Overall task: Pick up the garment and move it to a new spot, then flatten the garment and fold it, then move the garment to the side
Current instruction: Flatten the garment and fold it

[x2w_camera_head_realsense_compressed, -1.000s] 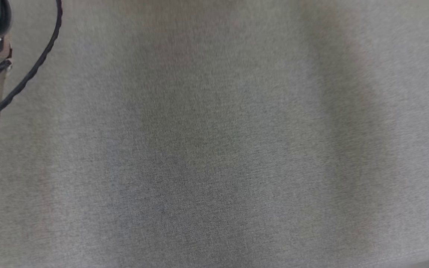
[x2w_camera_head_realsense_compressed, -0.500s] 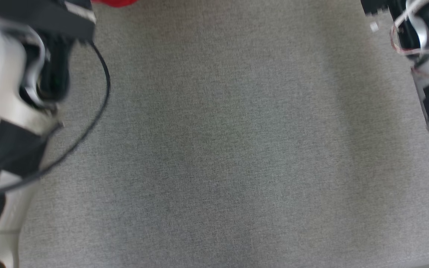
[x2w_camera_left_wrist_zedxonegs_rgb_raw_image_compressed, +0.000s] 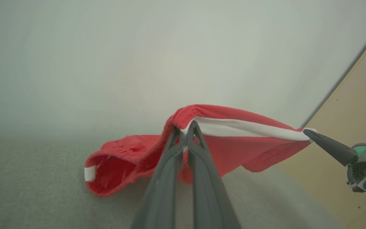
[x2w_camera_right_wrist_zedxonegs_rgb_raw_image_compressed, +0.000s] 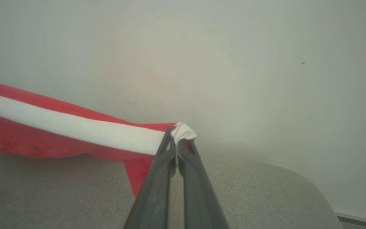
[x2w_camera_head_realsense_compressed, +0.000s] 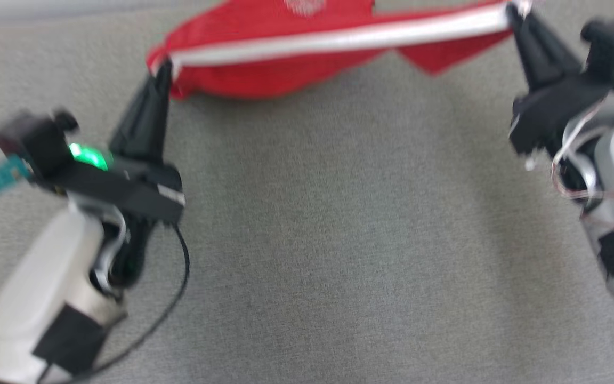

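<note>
Both arms held a red garment point(x2w_camera_head_realsense_compressed: 285, 69) up by its white band at the far edge of a grey woven surface point(x2w_camera_head_realsense_compressed: 339, 240). The left gripper point(x2w_camera_head_realsense_compressed: 164, 68) was clamped tight on the band's left end. The right gripper point(x2w_camera_head_realsense_compressed: 514, 15) was pinched shut on the band's right end, where a small knot of white cloth bunched over its tips. The band ran nearly taut between the two sets of dark fingers, sloping up toward the right. Below it the red cloth sagged. Its left part rested on the surface, with an open hem showing a short white tab point(x2w_camera_left_wrist_zedxonegs_rgb_raw_image_compressed: 90, 173) on the far left. A pointed red corner point(x2w_camera_right_wrist_zedxonegs_rgb_raw_image_compressed: 137, 178) hung down near the right gripper.

A pale wall point(x2w_camera_left_wrist_zedxonegs_rgb_raw_image_compressed: 138, 47) rose just behind the garment, hard by the far edge of the surface. A thin black cable point(x2w_camera_head_realsense_compressed: 182, 277) looped out beside the left arm toward the middle of the grey cloth, lying near of the garment and well apart from it. A green light point(x2w_camera_head_realsense_compressed: 88, 156) glowed on the left wrist housing. Loose pale wires point(x2w_camera_head_realsense_compressed: 568, 176) hung around the right wrist. A strip of tan floor point(x2w_camera_left_wrist_zedxonegs_rgb_raw_image_compressed: 345, 152) showed off the right edge of the surface. The head view was blurred.
</note>
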`<state>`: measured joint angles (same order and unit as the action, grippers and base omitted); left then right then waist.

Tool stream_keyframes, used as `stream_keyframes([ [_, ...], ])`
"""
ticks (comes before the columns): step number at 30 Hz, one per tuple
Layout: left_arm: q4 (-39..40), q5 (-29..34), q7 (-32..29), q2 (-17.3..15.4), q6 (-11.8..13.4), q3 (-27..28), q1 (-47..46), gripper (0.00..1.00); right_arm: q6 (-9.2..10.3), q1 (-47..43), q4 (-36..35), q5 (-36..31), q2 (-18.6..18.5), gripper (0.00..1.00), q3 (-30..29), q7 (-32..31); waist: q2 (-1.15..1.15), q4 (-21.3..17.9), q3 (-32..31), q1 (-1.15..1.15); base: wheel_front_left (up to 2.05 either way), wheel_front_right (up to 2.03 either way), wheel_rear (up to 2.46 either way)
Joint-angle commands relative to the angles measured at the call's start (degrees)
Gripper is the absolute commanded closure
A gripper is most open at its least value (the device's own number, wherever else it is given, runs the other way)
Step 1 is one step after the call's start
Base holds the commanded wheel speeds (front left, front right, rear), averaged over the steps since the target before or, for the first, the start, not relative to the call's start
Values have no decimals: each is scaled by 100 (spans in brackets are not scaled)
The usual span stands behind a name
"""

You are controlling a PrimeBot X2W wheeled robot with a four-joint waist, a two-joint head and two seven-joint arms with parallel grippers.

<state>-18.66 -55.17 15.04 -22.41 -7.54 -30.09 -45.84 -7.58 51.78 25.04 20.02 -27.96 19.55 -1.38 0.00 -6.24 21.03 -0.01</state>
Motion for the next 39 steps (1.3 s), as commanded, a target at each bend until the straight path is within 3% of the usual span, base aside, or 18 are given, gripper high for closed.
stream_keyframes([
  [1,61,77,21,-10,16,16,322,100,17,-311,-67,89,13,100,-104,-72,0,74,-436,1,0,0,0],
  [11,-60,423,21,157,16,-219,1841,100,17,-1925,-589,254,-27,100,-365,-756,0,124,-1113,1,0,0,0],
  [19,-221,496,21,257,17,-330,2791,100,17,-3111,-1168,704,-438,100,-230,-1757,0,104,-1532,1,0,0,0],
  [26,-251,502,21,289,17,-317,3508,100,17,-4098,-1908,1075,-665,100,-510,-2595,0,61,-1749,1,0,0,0],
  [39,280,451,-177,-4,156,-434,4531,100,20,-5810,-3193,1169,-332,100,-1514,-3742,0,75,-1910,1,0,0,0],
])
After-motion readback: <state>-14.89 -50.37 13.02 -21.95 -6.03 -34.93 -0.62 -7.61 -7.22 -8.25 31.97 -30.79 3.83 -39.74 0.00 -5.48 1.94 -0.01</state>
